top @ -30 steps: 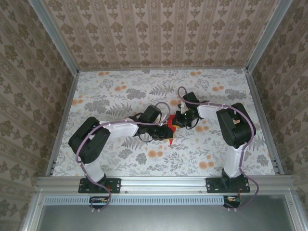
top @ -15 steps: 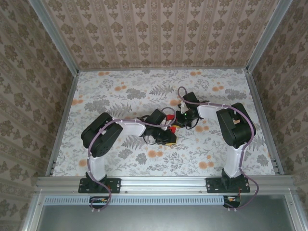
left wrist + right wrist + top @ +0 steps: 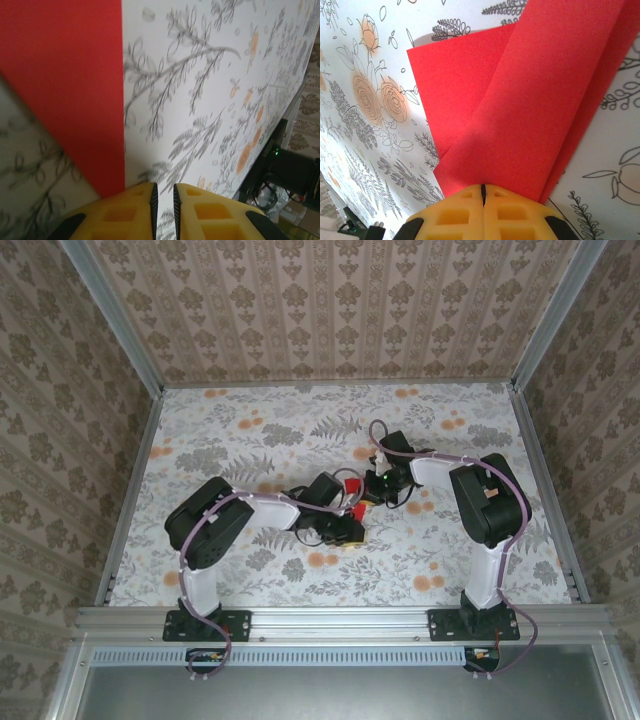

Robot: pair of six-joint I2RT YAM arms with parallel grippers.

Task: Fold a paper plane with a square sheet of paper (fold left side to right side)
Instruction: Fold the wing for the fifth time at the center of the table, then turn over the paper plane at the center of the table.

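The left gripper (image 3: 164, 192) has its yellow fingers nearly together, with a thin gap and nothing in it, low over the flowery tablecloth (image 3: 210, 100). The red square sheet of paper (image 3: 350, 484) lies mid-table at about 12 o'clock from it, partly folded with a flap on top. At the paper's 3 o'clock, the right gripper (image 3: 482, 189) has its fingers pressed tight together, tips touching that flap.

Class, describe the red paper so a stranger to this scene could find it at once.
Start at the flowered tablecloth and go to its middle, where the left arm and right arm meet. There lies the red paper, partly folded: plain bright red, unlike the small orange flower prints around it.
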